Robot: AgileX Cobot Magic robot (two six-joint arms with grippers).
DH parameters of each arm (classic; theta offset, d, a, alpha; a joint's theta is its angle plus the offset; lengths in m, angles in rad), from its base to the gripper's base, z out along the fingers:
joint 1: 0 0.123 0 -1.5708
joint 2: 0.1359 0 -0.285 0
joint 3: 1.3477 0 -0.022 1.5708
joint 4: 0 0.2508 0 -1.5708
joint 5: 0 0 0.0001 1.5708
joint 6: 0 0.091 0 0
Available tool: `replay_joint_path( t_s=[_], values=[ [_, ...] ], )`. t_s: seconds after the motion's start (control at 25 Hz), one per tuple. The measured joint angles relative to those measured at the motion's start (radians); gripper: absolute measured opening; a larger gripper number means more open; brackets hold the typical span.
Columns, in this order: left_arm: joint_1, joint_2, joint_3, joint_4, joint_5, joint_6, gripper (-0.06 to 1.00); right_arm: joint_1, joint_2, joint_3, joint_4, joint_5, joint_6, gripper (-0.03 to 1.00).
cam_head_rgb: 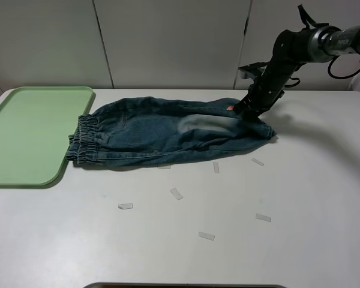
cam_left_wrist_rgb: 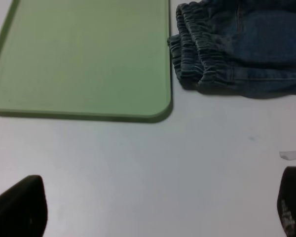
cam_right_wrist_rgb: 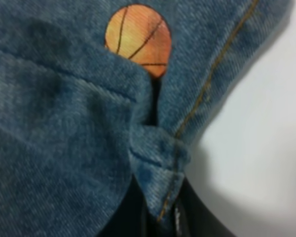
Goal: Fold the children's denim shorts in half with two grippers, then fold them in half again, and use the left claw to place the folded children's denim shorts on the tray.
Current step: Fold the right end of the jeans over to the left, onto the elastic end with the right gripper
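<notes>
The children's denim shorts (cam_head_rgb: 162, 135) lie flat across the white table, with the elastic waistband next to the tray (cam_head_rgb: 24, 135) and the leg ends to the right. My right gripper (cam_head_rgb: 243, 111) comes down on the far right leg end and is shut on a pinch of denim. In the right wrist view the shorts (cam_right_wrist_rgb: 64, 123) fill the left and middle of the frame, an orange basketball print (cam_right_wrist_rgb: 138, 39) shows, and cloth is bunched between the dark fingers of the gripper (cam_right_wrist_rgb: 163, 217). My left gripper (cam_left_wrist_rgb: 158, 207) stands open over bare table, short of the tray (cam_left_wrist_rgb: 79, 59) and the waistband (cam_left_wrist_rgb: 202, 54).
Several small pale tape scraps (cam_head_rgb: 176, 193) lie on the table in front of the shorts, and one scrap (cam_left_wrist_rgb: 290, 155) lies near a left fingertip. A white panelled wall (cam_head_rgb: 168, 42) closes the back. The left arm is out of the exterior view.
</notes>
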Motion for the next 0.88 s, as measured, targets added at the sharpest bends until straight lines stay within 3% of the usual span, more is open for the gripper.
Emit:
replay_joint_path(
  t_s=[0.2,0.88],
  values=[
    [0.000,0.000,0.000,0.000,0.000,0.000,0.92,-0.012,-0.045,0.017,-0.184,0.105,0.067,0.02],
    [0.000,-0.002,0.000,0.000,0.000,0.000,0.92,-0.016,-0.198,0.017,-0.398,0.199,0.166,0.02]
  ],
)
